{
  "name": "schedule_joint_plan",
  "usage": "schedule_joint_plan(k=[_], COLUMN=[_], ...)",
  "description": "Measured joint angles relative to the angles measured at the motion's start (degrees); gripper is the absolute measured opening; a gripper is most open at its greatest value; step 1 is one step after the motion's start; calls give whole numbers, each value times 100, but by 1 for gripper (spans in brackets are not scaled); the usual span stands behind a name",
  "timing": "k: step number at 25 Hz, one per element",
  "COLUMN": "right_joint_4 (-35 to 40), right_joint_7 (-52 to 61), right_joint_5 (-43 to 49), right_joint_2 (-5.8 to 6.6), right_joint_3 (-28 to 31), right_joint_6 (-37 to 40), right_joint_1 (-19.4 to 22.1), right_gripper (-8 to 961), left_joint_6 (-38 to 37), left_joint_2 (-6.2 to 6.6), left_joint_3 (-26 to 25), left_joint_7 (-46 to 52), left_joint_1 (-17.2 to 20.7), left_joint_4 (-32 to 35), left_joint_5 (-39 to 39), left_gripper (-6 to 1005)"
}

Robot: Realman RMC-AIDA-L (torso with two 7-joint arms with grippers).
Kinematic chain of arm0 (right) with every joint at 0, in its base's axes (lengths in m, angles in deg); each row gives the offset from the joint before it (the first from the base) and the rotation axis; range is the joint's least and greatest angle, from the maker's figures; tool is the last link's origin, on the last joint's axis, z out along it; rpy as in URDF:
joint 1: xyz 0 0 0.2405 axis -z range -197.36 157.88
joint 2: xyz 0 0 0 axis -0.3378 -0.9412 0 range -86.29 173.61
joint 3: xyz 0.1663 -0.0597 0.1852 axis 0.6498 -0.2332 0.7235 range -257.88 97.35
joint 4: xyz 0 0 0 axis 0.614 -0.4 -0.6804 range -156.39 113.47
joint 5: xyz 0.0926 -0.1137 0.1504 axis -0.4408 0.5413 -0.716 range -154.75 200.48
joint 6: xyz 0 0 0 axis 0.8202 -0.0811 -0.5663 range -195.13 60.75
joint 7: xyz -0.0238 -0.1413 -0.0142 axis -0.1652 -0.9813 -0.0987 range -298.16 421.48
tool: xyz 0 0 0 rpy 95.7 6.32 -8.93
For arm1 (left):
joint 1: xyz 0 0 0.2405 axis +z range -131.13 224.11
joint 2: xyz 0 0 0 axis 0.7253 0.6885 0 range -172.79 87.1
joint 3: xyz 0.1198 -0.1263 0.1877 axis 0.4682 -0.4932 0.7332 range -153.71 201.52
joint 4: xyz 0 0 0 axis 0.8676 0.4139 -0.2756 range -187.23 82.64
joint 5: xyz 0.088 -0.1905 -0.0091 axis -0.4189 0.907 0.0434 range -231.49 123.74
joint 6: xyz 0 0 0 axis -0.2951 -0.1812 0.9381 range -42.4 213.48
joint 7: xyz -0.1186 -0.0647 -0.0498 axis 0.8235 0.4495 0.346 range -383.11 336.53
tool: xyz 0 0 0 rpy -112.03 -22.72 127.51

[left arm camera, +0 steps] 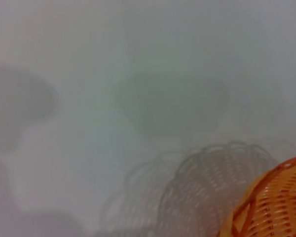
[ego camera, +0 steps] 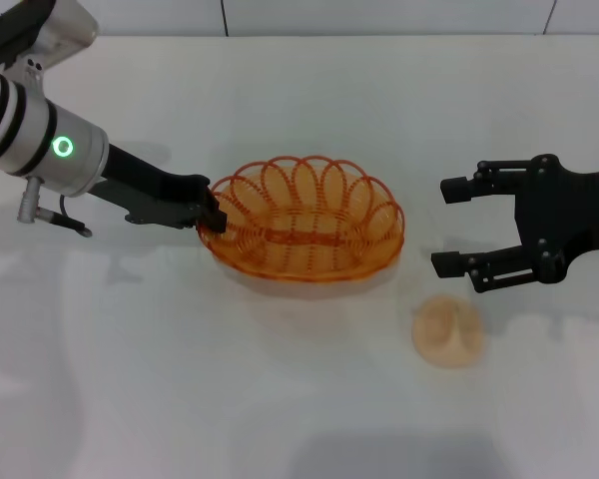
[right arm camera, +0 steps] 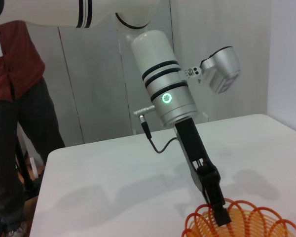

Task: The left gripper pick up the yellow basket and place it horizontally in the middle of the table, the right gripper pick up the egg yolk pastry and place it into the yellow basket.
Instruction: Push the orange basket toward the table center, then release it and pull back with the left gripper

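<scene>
The orange basket [ego camera: 309, 239], an oval of orange wire loops, is in the middle of the white table [ego camera: 180, 379] with its long side across the head view. My left gripper [ego camera: 214, 215] is shut on the basket's left rim. The right wrist view shows this gripper [right arm camera: 221, 216] clamped on the basket [right arm camera: 286, 228] from above. A corner of the basket [left arm camera: 278, 202] shows in the left wrist view, with its shadow beside it. The egg yolk pastry [ego camera: 447, 331] lies on the table to the basket's front right. My right gripper [ego camera: 444, 227] hovers open just behind the pastry, right of the basket.
A person in a red shirt [right arm camera: 12, 64] stands beyond the table's far left corner in the right wrist view. The table's back edge [ego camera: 309, 36] meets a pale wall.
</scene>
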Motion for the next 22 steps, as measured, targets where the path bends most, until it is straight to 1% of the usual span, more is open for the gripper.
schedule_joint_plan(k=[22], right_joint_4=[9], right_joint_7=[-9], right_joint_5=[0], right_joint_2=[0], right_joint_3=[0], right_joint_6=[10], right_joint_1=[-8], right_gripper=[827], left_joint_6=[11], left_joint_2=[-15], left_joint_3=[0], left_joint_7=[-27], left_joint_1=[-33], left_joint_4=[-84], left_joint_5=[14], left_gripper=[98])
